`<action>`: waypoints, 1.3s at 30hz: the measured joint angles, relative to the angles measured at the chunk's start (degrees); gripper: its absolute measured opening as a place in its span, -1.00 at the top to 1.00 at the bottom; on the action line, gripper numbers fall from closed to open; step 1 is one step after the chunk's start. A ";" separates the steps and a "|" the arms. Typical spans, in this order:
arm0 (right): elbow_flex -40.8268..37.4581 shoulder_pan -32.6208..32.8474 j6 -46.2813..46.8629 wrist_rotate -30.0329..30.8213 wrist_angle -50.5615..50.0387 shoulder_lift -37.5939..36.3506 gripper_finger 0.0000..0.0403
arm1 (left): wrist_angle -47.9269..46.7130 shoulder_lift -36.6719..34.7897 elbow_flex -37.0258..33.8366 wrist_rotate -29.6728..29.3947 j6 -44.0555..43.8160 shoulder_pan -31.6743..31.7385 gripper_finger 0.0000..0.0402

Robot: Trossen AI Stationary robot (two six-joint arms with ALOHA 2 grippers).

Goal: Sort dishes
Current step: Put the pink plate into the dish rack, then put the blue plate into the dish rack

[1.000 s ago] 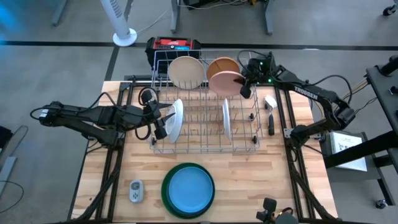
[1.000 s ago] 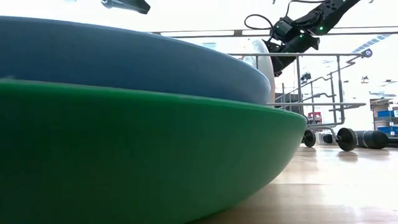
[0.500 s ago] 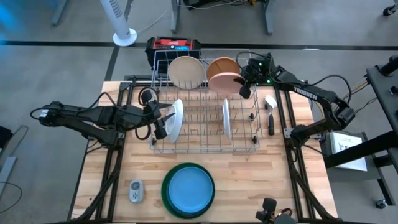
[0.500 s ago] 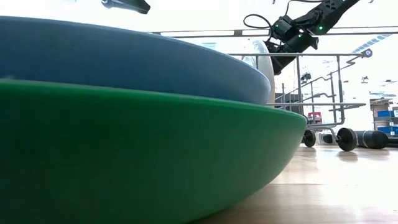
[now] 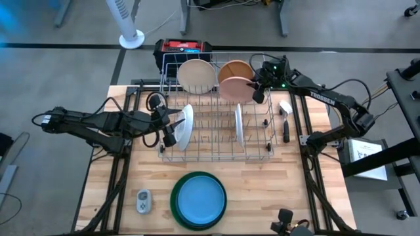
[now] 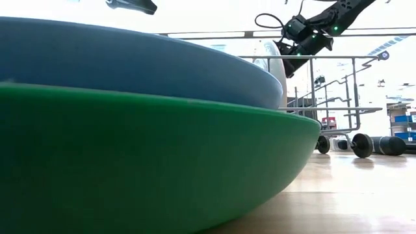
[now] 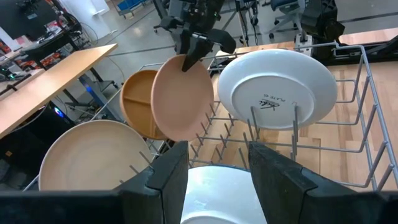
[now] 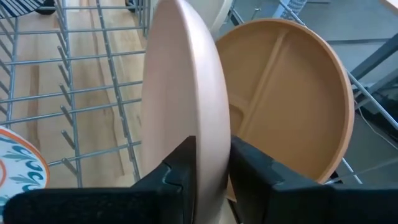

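A silver wire rack [image 5: 216,154] stands mid-table. A cream plate [image 5: 197,75] and a tan divided plate [image 5: 231,67] stand on edge at its far side. In front of the tan one is a pink plate [image 5: 236,87], with my right gripper [image 5: 256,92] shut on it. One white plate [image 5: 239,124] stands on edge between the tines. My left gripper [image 5: 173,129] is at the rack's left end, part open in front of another white plate [image 5: 188,126]. A blue plate [image 5: 198,200] lies in a large green one [image 5: 176,208] near the front edge. My left gripper has nothing between its two fingers [image 7: 171,177] and the white plate beyond them, coming level from the table's left. The plate stands on edge inside the rack's left end. My right gripper pinches the pink plate's upper rim [image 8: 208,146] between its two fingers [image 8: 181,167], one on each face, slanting down from the far right. The plate stands on edge, its lower rim [image 7: 186,138] down among the rack's tines.
A small grey gadget [image 5: 143,201] lies at the front left. A utensil with a black handle [image 5: 285,124] lies right of the rack. A red and black box [image 5: 182,47] sits behind the rack. A patterned plate [image 8: 18,171] shows in the right wrist view.
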 joint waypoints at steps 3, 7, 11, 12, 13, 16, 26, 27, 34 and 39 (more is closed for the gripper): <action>0.00 0.00 1.08 0.57 -0.28 -0.68 0.63 | -0.02 0.00 0.00 0.00 0.00 0.00 0.22; 0.00 -0.02 2.56 0.92 -0.41 -1.24 0.56 | -0.02 0.00 0.00 0.00 0.00 0.00 0.22; 0.02 -0.04 3.66 0.95 -0.42 -1.69 0.45 | -0.02 0.00 0.00 0.00 0.00 0.00 0.22; 0.02 -0.04 3.96 0.97 -0.44 -1.84 0.42 | -0.02 0.00 0.00 0.00 0.00 0.00 0.22; 0.02 -0.04 4.16 0.97 -0.42 -2.02 0.39 | -0.02 0.00 0.00 0.00 0.00 0.00 0.22; 0.02 -0.04 5.12 0.98 -0.44 -2.69 0.31 | -0.02 0.00 0.00 0.00 -0.02 0.00 0.22; 0.07 -0.04 7.36 0.97 -0.54 -6.21 0.09 | -0.04 0.00 0.00 0.00 -0.02 0.00 0.22; 0.07 -0.04 7.36 0.97 -0.70 -6.60 0.08 | -0.04 0.00 0.00 0.02 -0.02 0.00 0.22; 0.07 -0.04 8.81 0.97 -3.38 -10.67 0.01 | -0.04 0.00 0.00 0.02 -0.06 0.00 0.22; 0.09 0.10 11.34 0.97 -5.51 -16.12 -0.01 | -0.04 0.00 0.00 0.81 -1.90 -0.09 0.22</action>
